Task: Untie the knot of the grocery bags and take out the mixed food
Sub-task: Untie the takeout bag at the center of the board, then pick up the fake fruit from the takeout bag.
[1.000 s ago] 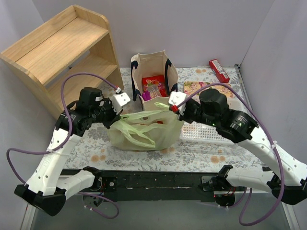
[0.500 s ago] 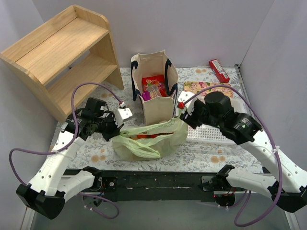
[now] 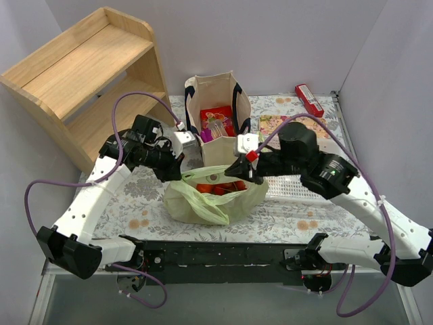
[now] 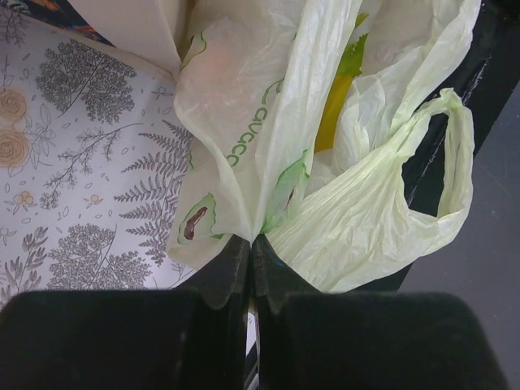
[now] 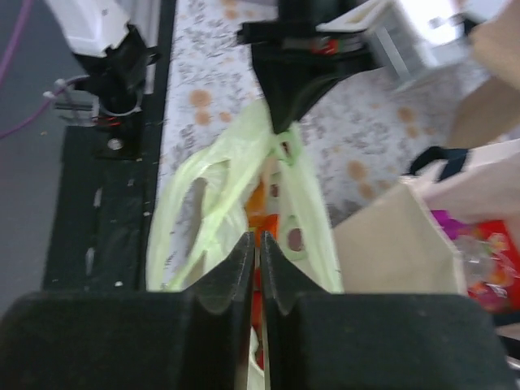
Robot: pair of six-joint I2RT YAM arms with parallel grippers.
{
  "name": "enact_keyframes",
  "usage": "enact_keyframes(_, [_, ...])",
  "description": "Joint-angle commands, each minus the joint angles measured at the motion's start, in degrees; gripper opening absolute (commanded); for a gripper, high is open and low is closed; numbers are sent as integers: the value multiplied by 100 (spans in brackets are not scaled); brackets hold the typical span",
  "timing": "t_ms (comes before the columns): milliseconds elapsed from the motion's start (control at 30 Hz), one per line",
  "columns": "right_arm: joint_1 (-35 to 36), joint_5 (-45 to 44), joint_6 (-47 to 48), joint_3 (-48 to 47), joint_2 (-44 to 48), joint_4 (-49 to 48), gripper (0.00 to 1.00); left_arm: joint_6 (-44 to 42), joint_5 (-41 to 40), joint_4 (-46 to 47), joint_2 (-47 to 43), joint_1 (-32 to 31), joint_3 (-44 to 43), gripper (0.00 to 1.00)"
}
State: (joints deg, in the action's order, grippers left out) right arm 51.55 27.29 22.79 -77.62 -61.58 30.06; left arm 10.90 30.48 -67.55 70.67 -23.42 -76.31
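One green plastic bag [image 3: 196, 206], one canvas tote [image 3: 218, 154], one wooden shelf [image 3: 88, 74], one white basket [image 3: 284, 188].

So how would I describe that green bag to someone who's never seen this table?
Find the wooden shelf at the left, then the beige tote standing right of it. The green bag slumps just in front of the tote: thin, crinkly, see-through plastic with red food showing, not stiff cloth.

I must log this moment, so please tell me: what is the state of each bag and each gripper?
green bag: untied, mouth open, food inside
tote: upright, open, packets inside
left gripper: shut on green bag
right gripper: shut above green bag, empty
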Motion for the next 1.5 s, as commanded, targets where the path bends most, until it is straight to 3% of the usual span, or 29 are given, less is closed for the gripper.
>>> enact_keyframes(0, [250, 436, -82, 47, -317, 111, 8, -18, 554, 48, -167, 13, -217, 0])
enact_keyframes(100, [390, 76, 305, -173, -828, 473, 1, 193, 1019, 224, -439, 4, -156, 0])
enact_keyframes(300, [812, -636, 779, 370, -1277, 272, 1, 922, 1029, 972, -1029, 13, 231, 0])
enact_keyframes(433, [1287, -2215, 1034, 1476, -1313, -901, 1, 800, 1110, 928, -1178, 4, 450, 0])
enact_keyframes(500, [1541, -2429, 991, 2135, -1260, -1317, 1, 756, 1004, 1007, -1258, 13, 704, 0])
enact_keyframes(633, [2401, -1413, 869, 2664, -1172, -1082, 1, 695, 653, 1200, -1354, 13, 924, 0])
enact_keyframes(700, [2825, -1069, 275, 3023, -1058, -1300, 1, 546, 460, 1279, -1416, 13, 1083, 0])
enact_keyframes(800, [2852, -1058, 217, 3288, -944, -1424, 1, 186, 283, 1306, -1573, 13, 1390, 0])
enact_keyframes(933, [2712, -2118, 883, 3263, -715, -1459, 1, 158, 195, 1367, -1732, 13, 1540, 0])
enact_keyframes(1100, [1728, -2456, 1202, 2675, -873, -1425, 1, 272, 345, 1402, -1820, 13, 1768, 0])
enact_keyframes(1267, [1569, -2693, 1421, 2375, -1154, -1424, 1, 633, 310, 2035, -1795, 13, 1778, 0])
enact_keyframes(1467, [1280, -4231, 1984, 2893, -1084, -2373, 1, 660, 309, 2202, -1645, 13, 1593, 0])
